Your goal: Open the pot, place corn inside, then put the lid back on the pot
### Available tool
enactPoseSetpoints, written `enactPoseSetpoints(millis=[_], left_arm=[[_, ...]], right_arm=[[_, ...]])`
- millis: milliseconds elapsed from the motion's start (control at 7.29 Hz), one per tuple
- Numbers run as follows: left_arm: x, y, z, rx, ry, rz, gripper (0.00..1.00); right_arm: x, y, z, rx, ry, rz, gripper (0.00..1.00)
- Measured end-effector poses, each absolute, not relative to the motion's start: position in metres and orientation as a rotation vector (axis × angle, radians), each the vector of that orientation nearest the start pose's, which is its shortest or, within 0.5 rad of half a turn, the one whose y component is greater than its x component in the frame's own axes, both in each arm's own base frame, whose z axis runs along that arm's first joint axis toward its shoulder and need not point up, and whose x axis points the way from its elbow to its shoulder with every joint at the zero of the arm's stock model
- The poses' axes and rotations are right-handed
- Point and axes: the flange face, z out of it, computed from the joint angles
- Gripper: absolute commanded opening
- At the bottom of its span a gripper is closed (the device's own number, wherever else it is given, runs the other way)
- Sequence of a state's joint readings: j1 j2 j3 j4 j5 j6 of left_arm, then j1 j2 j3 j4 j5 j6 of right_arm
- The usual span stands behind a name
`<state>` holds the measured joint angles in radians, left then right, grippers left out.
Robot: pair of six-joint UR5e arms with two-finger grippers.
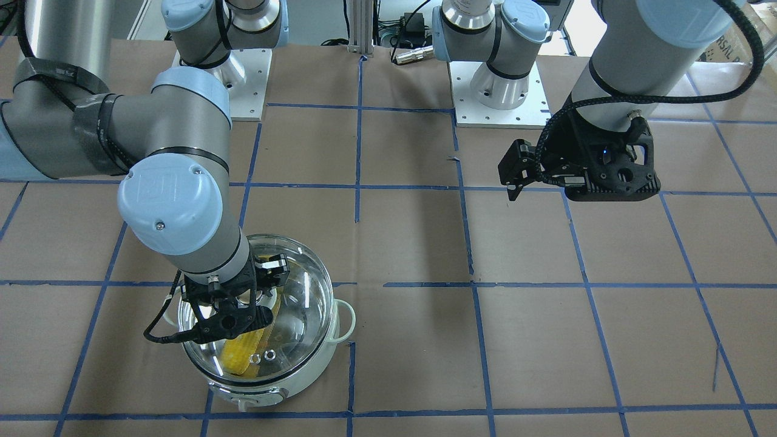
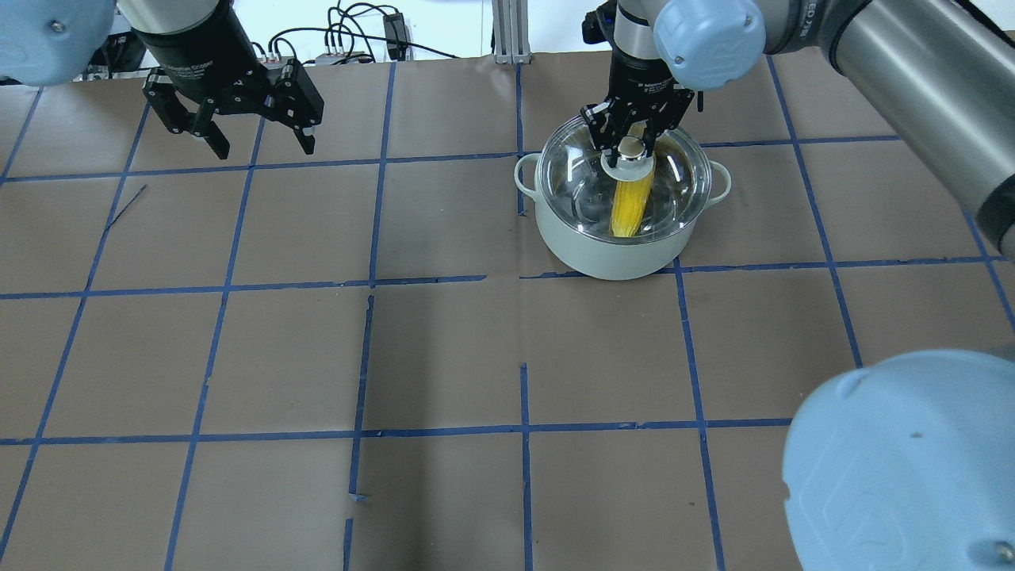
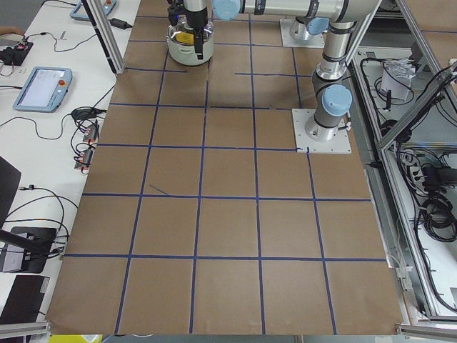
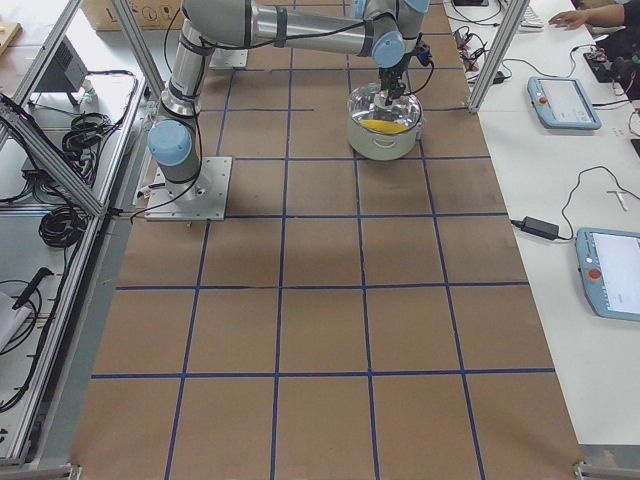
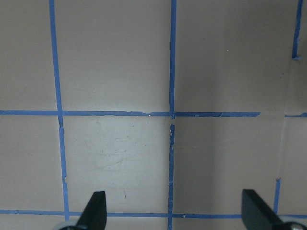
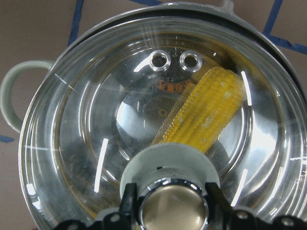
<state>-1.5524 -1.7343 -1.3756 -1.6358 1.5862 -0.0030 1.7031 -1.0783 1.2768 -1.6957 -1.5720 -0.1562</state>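
The pot (image 2: 603, 255) is round and pale mint-white, with two loop side handles. It stands on the surface (image 2: 444, 357) directly below the right gripper (image 2: 632, 147). The lid (image 2: 572, 181) is clear domed glass with two metal-ringed vent holes (image 6: 162, 60) and is seated on the pot rim. The right gripper's fingers press against both sides of the lid's knob (image 6: 172, 212), pinching it. The corn (image 2: 632, 205), a bumpy yellow cob, lies inside the pot under the lid and reaches out from beneath this gripper. The left gripper (image 2: 264, 149) hangs above the surface with its fingers spread wide, well apart from the pot.
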Motion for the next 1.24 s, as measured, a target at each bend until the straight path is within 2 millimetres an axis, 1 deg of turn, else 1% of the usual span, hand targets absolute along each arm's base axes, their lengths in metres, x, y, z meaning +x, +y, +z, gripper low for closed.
enactPoseSetpoints(millis=[412,1098,1235], left_arm=[[-0.1217,-0.5613,0.4924,-0.035,3.129,0.048,1.00],[-0.1225,-0.5607,0.4940,-0.035,3.133,0.043,1.00],[-0.1227,-0.5603,0.4944,-0.034,3.132,0.042,1.00]], right_arm=[[0.2220,-0.6540,0.3618,-0.452,3.109,0.090,0.28],[0.2222,-0.6545,0.3591,-0.454,3.108,0.094,0.28],[0.2223,-0.6548,0.3584,-0.454,3.108,0.094,0.56]])
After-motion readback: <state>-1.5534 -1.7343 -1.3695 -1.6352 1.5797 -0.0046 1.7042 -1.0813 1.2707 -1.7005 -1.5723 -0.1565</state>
